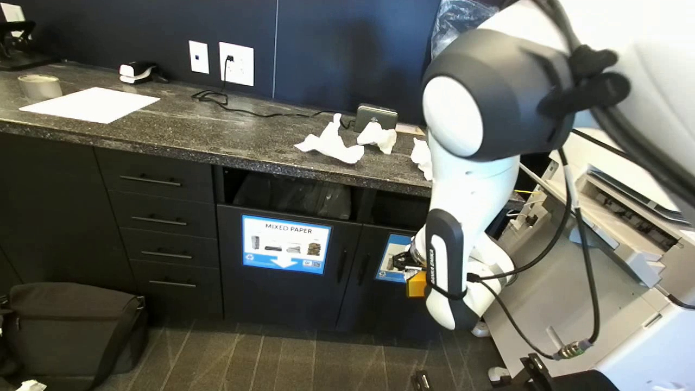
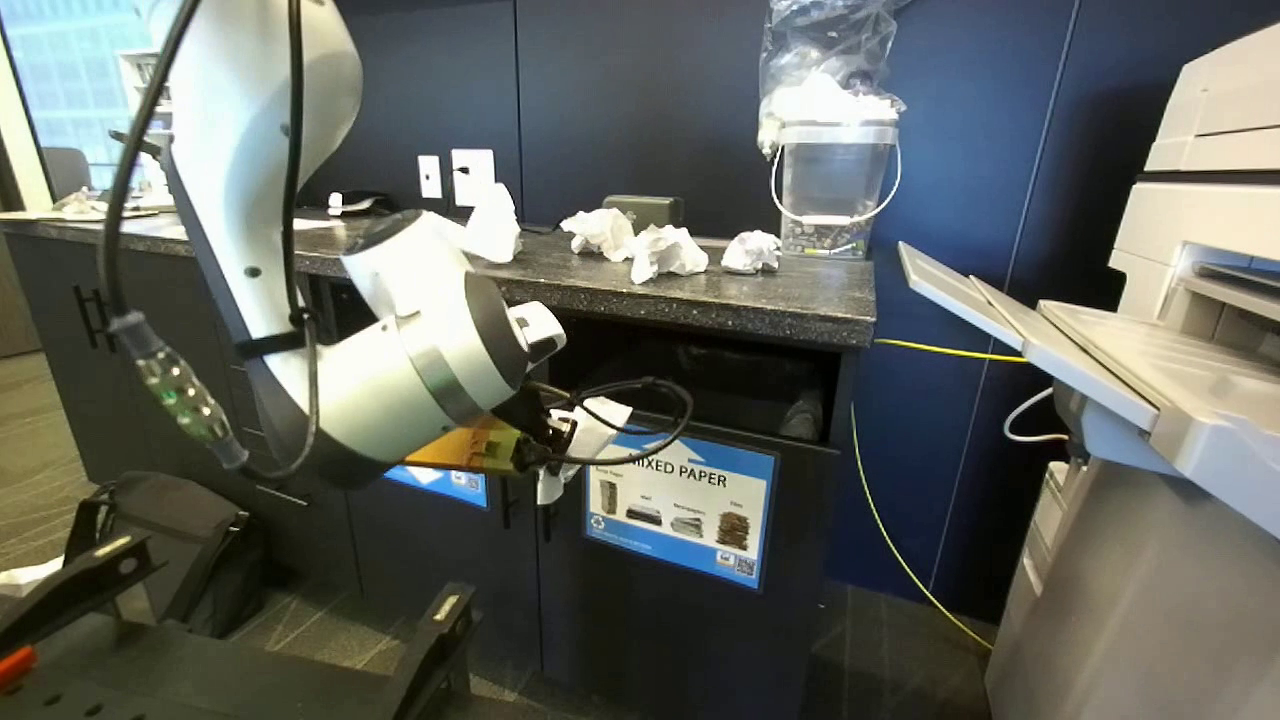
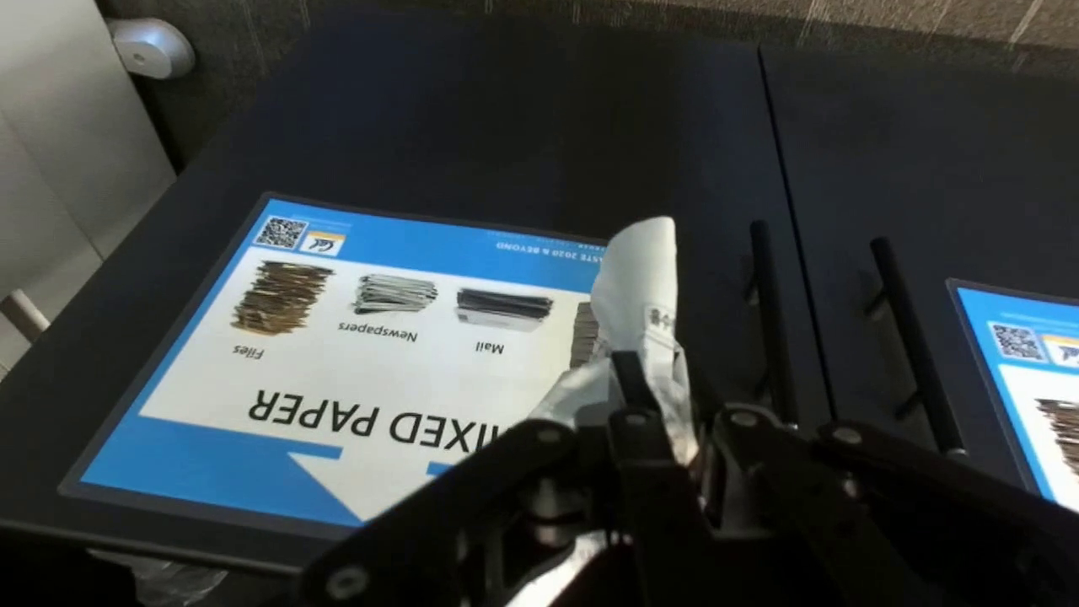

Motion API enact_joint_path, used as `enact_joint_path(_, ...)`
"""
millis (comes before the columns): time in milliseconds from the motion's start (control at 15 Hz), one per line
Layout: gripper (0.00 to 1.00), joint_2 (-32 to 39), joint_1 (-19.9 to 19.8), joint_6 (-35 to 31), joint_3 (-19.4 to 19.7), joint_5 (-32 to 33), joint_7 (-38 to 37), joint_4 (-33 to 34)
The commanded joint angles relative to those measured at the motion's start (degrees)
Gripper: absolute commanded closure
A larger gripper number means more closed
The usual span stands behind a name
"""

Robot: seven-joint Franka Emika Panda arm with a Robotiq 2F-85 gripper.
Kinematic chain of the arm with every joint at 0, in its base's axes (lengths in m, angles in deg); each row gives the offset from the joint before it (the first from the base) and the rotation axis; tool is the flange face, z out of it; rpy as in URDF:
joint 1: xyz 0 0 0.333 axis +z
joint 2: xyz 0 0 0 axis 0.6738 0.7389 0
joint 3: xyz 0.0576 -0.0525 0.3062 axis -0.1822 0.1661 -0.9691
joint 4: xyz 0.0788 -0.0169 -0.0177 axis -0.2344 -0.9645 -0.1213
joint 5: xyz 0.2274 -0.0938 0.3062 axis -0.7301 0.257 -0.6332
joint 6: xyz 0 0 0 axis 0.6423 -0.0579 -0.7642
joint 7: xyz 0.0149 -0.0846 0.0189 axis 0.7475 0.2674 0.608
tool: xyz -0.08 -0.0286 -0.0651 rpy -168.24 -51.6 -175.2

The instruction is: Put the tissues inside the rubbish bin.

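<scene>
- Tissue (image 3: 636, 278), white and crumpled, is hanging in the hand (image 2: 562, 438), outside the bin (image 2: 680, 625); whether it is touching the bin's front, I cannot tell.
- The hand is pinching this tissue, and loose paper is sticking out beyond the grip.
- The arm (image 2: 410, 370) is reaching down in front of the bin, its wrist showing lower than the tabletop (image 2: 800, 297).
- A blue-and-white label (image 2: 680, 500) is covering part of the bin's front, behind the tissue, and is reading "MIXED PAPER".
- Above the label, the bin's wide slot (image 2: 700, 385) is gaping dark under the tabletop.
- Four more tissues (image 2: 668, 253) are lying on the tabletop in a loose row, one peaking taller than the rest.
- A small grey box (image 1: 380, 114) is standing just behind the row.
- A clear bucket (image 2: 830, 180) is standing near the tabletop's end, a see-through bag (image 2: 830, 50) rising from its top.
- A paper sheet (image 1: 92, 104) and a tape roll (image 1: 40, 88) are lying toward the other end, well apart from the tissues.
- A dark wall (image 2: 960, 130) is backing the tabletop.
</scene>
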Motion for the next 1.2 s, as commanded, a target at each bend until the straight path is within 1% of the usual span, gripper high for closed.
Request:
enact_joint_path(0,0.95,10.9,2.6,-7.1,0.1,-10.7,-1.5,7.1)
enact_joint_path(200,0.95,16.9,4.0,-13.0,-0.1,-20.3,-1.3,10.3)
enact_joint_path(467,0.95,22.6,6.1,-18.5,-0.3,-31.9,-0.3,12.8)
enact_joint_path(533,0.95,19.5,-0.7,-21.2,-7.1,-37.8,11.3,14.4)
enact_joint_path(600,0.95,20.3,-2.0,-23.6,-8.0,-39.8,13.4,15.7)
enact_joint_path(733,0.95,19.9,-7.9,-29.5,-12.4,-41.2,21.3,18.1)
enact_joint_path(867,0.95,19.2,-15.2,-35.0,-16.1,-37.8,27.9,20.5)
enact_joint_path(933,0.95,23.6,-5.4,-29.6,-6.3,-37.7,16.8,21.7)
enact_joint_path(1000,0.95,23.0,-8.1,-29.3,-6.4,-35.6,18.3,22.7)
enact_joint_path(1067,0.95,23.1,-9.6,-29.7,-5.5,-34.0,18.8,23.5)
enact_joint_path(1133,0.95,22.5,-11.9,-31.4,-5.5,-31.8,19.9,23.8)
